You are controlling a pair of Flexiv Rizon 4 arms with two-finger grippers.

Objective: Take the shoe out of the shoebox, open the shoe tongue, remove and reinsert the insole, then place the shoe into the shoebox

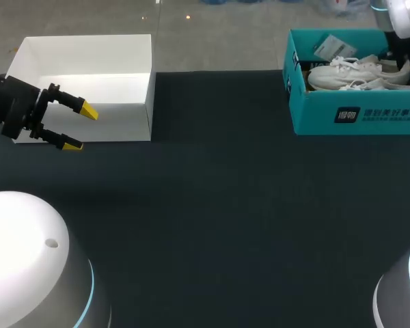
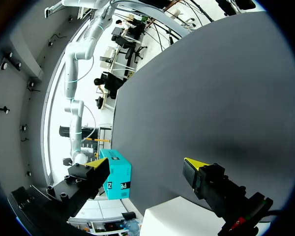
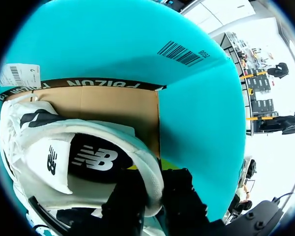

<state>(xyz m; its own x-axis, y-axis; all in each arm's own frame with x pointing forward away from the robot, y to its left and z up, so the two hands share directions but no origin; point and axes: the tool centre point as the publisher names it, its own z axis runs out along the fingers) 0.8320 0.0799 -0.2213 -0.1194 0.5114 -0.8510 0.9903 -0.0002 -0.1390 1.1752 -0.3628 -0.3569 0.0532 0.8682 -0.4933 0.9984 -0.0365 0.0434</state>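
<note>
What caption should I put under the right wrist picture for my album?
The right gripper pinches the white shoe by its heel, inside the teal shoebox.

Left gripper (image 1: 80, 128): black bolted body behind the jaws, yellow tips. Arm housings (image 1: 27, 253) glossy white, ringed cyan.

Head view: fixed overhead, facing down on table (image 1: 212, 205). Left wrist view: low, facing across it to the distant shoebox (image 2: 119, 173), shared with head view. Right wrist view: inside shoebox, close on shoe (image 3: 37, 169).
</note>
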